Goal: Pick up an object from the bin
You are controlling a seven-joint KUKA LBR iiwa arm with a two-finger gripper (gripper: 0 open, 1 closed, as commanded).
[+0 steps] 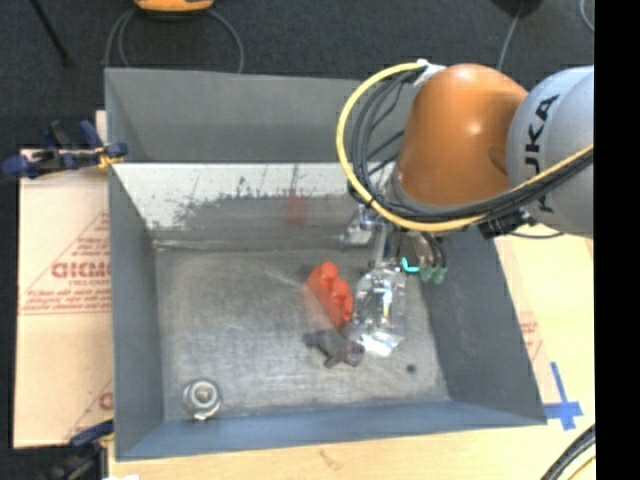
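My gripper [378, 330] hangs low over the middle right of the bin floor, under the arm's orange cover. An orange-red chunky object [331, 290] lies just left of the fingers, touching or nearly touching them. Below it lies a small dark grey piece [335, 349] with a purple spot, right beside the lower fingertip. A clear, whitish thing [383, 342] sits at the fingertips; I cannot tell whether it is held.
A small round silver metal object [203, 397] rests in the near left corner of the bin. The arm and its orange cover hang over the bin's right rear part, with cables looped around them.
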